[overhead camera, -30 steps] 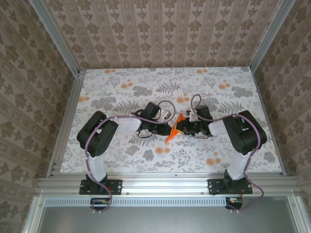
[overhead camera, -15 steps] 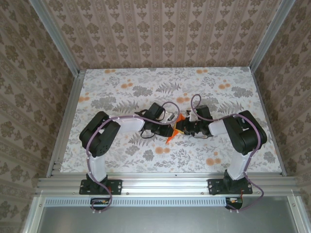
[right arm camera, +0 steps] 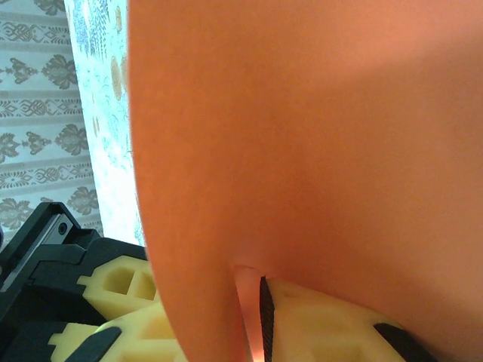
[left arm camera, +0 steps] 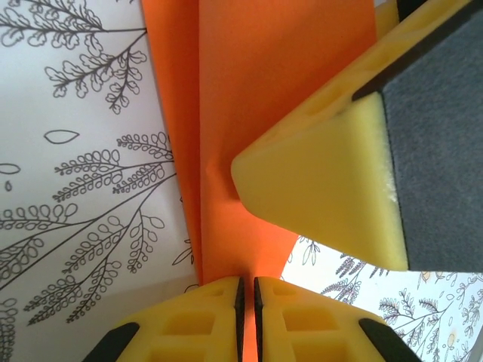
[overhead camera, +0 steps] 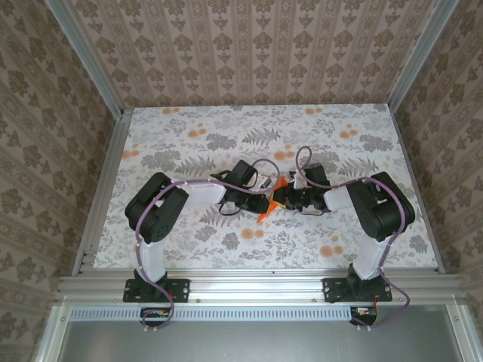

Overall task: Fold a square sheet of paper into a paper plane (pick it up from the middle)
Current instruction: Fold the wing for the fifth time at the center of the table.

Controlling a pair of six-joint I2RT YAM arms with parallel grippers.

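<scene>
This orange paper (overhead camera: pixel 264 210) is very thin and very light, so I think it will bend and flop, and tear if I pull hard. It looks a bit slippery too, and a crease should stay once it is pressed in. I would hold it near a fold or an edge, where the layers make it stiffer (a grip on the loose middle would just crumple it).

The paper is plain bright orange and already folded. From the left wrist I see a long straight fold line running down it. From above it looks like a small pointed shape.

It sits between my two arms, over the middle of the flowery tablecloth (overhead camera: pixel 189 136). I cannot tell if its tip touches the cloth.

The left gripper (left arm camera: pixel 245 296) is pressed together and pinches the paper's edge. The right gripper (right arm camera: pixel 255 305) pinches the paper too, from the other side.
</scene>
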